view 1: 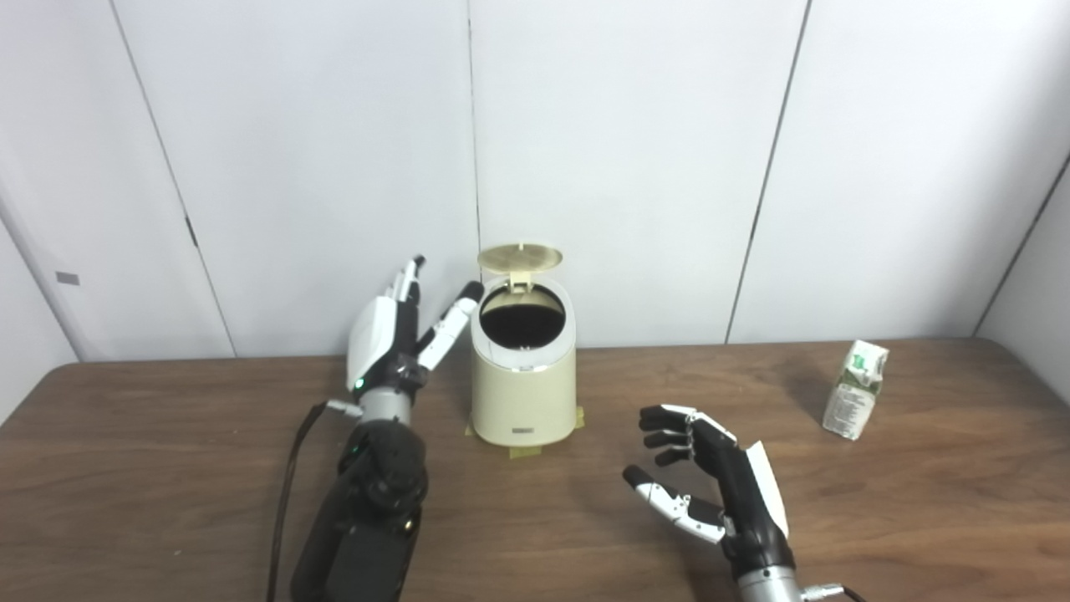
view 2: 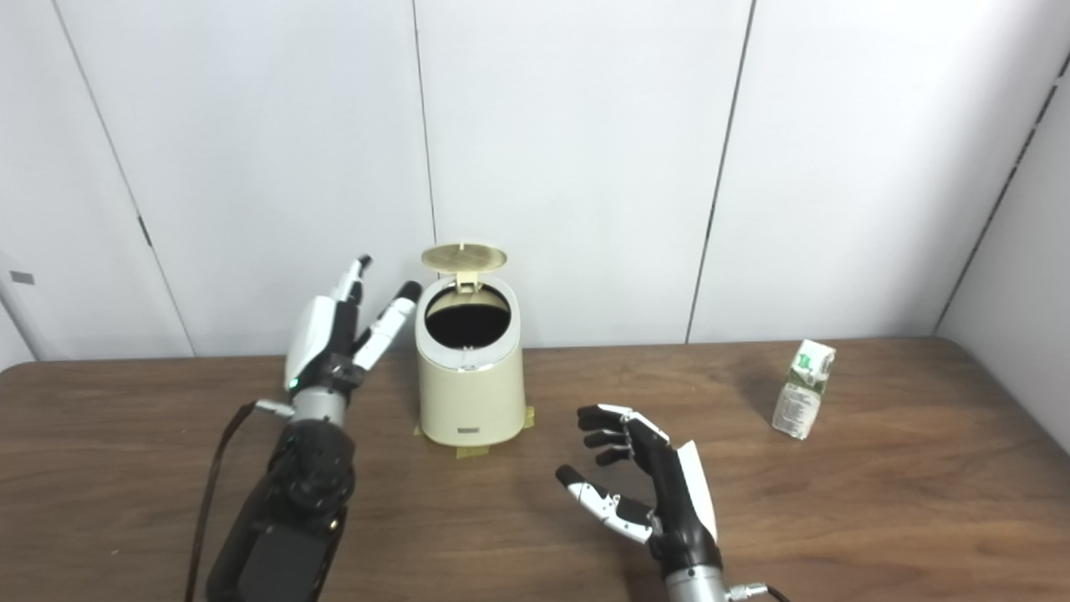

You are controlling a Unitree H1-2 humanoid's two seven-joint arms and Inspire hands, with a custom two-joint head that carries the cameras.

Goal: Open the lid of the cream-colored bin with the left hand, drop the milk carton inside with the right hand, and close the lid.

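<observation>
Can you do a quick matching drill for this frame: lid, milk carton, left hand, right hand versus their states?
Things:
1. lid
2. milk carton
3. left hand
4. right hand

States:
A. upright on the table, far right, untouched
B. flipped up behind the bin's opening
C. partly closed, low over the table in front
D. open, raised beside the bin

Pairs: 1-B, 2-A, 3-D, 4-C
</observation>
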